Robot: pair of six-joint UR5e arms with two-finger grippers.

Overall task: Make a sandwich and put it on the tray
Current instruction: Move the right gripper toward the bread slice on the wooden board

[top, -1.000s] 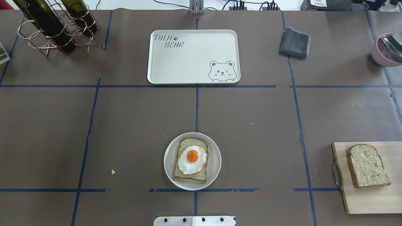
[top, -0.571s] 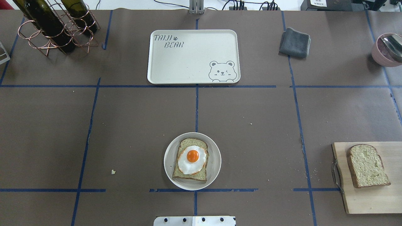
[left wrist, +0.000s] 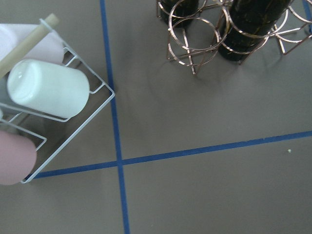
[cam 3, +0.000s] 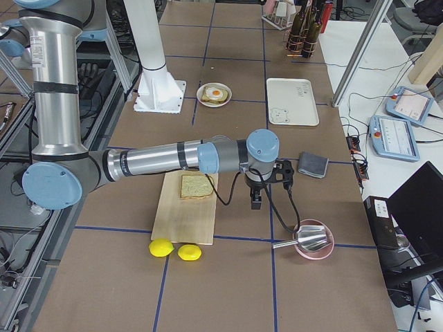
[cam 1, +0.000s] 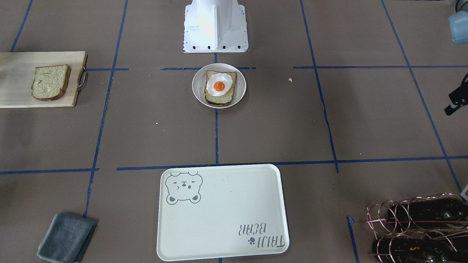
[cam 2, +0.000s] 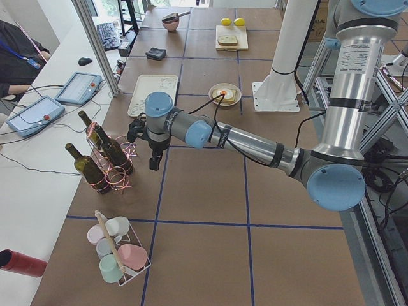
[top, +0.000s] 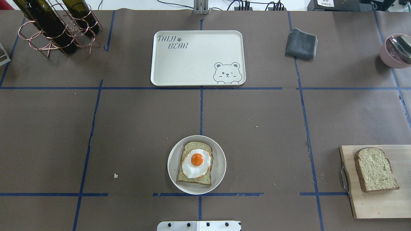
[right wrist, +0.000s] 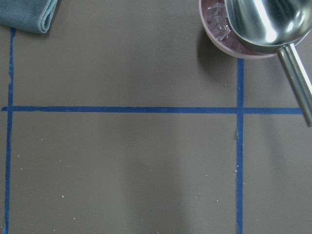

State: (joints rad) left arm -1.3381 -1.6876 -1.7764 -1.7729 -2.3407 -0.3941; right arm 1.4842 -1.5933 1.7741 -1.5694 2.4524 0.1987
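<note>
Cream-white tray (top: pixel 199 59): grey lettering (top: pixel 172 42) "TAIJI BEAR" in two lines at one corner, with a small paw print (top: pixel 180 38) after "TAIJI". Upright in the overhead view, upside down in the front-facing view. White label (top: pixel 325 2) on a dark box at the table's far edge: too small to read. Nothing else legible.

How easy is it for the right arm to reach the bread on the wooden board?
Probably yes, easily: the right gripper hangs just beside the wooden cutting board, and nothing covers the bread slice lying on it.
</note>
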